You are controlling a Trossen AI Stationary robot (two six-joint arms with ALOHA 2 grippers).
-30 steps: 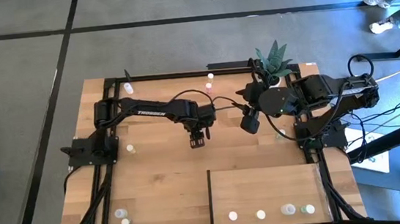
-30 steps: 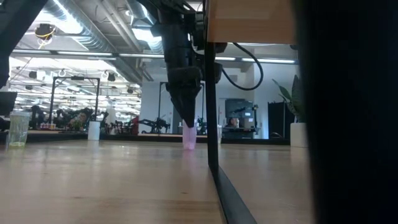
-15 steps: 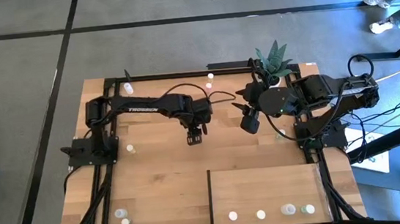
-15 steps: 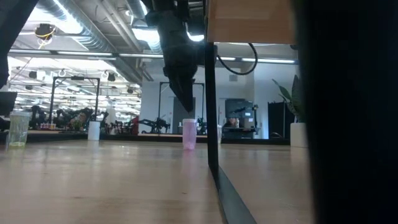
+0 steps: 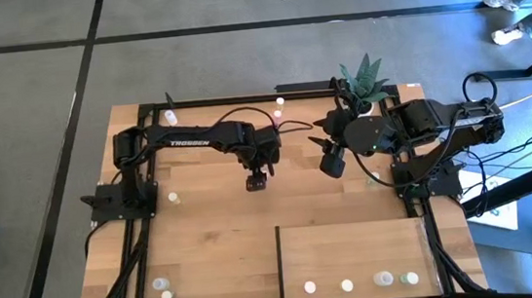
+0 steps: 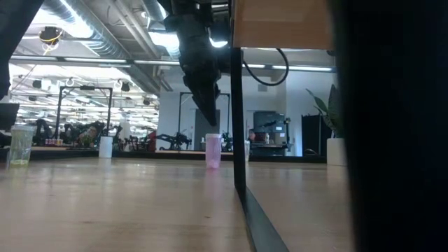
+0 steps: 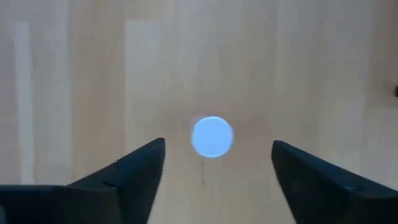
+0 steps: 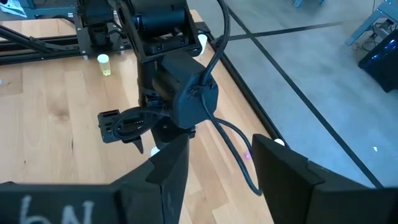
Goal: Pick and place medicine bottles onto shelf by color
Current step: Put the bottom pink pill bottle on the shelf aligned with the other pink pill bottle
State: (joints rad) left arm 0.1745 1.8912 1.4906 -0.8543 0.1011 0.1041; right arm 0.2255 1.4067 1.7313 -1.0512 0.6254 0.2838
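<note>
Left wrist view: the left gripper point(image 7: 214, 180) is hovering, jaws wide, above a pink bottle point(image 7: 212, 137) standing on the surface point(image 7: 93, 81); the right gripper point(image 5: 331, 165) is waiting part-open.

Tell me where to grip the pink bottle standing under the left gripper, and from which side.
Grip the pink bottle across its round sides near the cap, coming straight down. It stands upright on the table, alone, and the left gripper hangs open directly above, fingers still higher than the cap.
</note>
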